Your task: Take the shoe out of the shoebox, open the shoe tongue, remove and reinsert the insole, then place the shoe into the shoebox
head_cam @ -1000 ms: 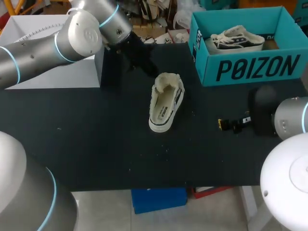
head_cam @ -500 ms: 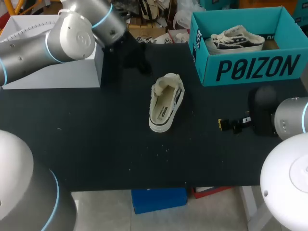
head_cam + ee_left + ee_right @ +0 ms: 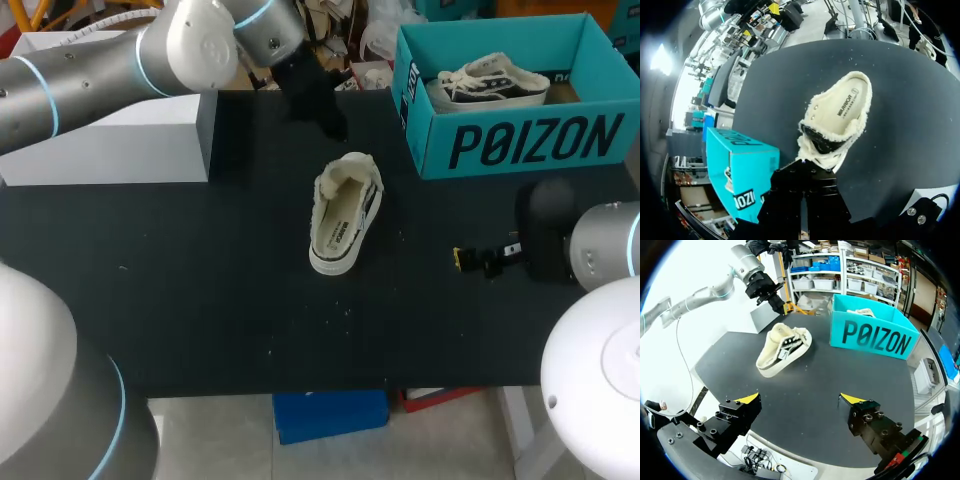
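Note:
A cream shoe [image 3: 343, 213] with a black-and-white side lies on the dark table's middle, its tongue folded open and its insole [image 3: 842, 107] showing inside. My left gripper [image 3: 330, 124] hangs shut and empty above the table, just behind the shoe's toe end; in the left wrist view the left gripper [image 3: 802, 169] sits right over the frayed tongue. The teal shoebox [image 3: 520, 145] stands at the back right with a second shoe [image 3: 490, 78] in it. My right gripper [image 3: 800, 399] rests open and empty near the table's right side, well short of the shoe [image 3: 782, 350].
A white block with a dark side [image 3: 120, 150] stands at the back left, close to my left arm. Bare dark table [image 3: 200, 300] stretches in front of the shoe and between it and the right gripper [image 3: 470, 260].
My left gripper has drawn back from the shoe's tongue and swung to the right, behind the toe. The shoe and my right arm have stayed put.

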`<state>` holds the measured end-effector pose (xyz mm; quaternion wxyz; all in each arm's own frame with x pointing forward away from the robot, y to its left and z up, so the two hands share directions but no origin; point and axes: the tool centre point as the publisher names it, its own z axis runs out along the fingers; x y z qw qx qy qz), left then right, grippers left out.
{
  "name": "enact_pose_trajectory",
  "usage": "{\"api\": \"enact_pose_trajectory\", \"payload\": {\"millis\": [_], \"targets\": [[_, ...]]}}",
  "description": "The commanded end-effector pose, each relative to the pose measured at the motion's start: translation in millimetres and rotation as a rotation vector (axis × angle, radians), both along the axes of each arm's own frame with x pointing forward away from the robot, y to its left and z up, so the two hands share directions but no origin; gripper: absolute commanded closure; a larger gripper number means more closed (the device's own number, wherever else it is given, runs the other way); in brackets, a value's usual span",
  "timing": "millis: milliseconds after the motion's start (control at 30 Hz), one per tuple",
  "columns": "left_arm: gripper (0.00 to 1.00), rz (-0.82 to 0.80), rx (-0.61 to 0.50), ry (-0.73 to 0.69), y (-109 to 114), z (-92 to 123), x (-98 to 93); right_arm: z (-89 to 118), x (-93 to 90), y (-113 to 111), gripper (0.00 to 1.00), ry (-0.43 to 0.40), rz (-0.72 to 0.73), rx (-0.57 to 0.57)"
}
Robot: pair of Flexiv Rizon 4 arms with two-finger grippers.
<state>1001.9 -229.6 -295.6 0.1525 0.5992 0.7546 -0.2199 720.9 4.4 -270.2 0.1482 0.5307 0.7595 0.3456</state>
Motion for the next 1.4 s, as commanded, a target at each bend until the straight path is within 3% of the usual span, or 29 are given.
{"api": "enact_pose_trajectory", "payload": {"millis": [33, 233, 500, 867, 1100, 1267, 1400], "targets": [[1.00, -0.046, -0.001, 0.051, -20, -17, 7.5, -1, -0.4, 0, 0.00, 0.000, 0.001, 0.002], [1.00, -0.101, -0.025, 0.114, -15, -26, -18.0, -1, -0.4, 0, 0.00, 0.000, 0.001, 0.002], [1.00, -0.167, 0.037, 0.162, -4, -45, -55.8, -1, -0.4, 0, 0.00, 0.000, 0.001, 0.002], [1.00, -0.201, 0.142, 0.183, -6, -68, -68.2, -1, -0.4, 0, 0.00, 0.000, 0.001, 0.002], [1.00, -0.193, 0.132, 0.102, -2, -38, -65.3, -1, -0.4, 0, 0.00, 0.000, 0.001, 0.002], [1.00, -0.176, 0.146, 0.033, 13, -10, -64.3, -1, -0.4, 0, 0.00, 0.000, 0.001, 0.002], [1.00, -0.162, 0.195, 0.006, 32, -3, -64.6, -1, -0.4, 0, 0.00, 0.000, 0.001, 0.002]]}}
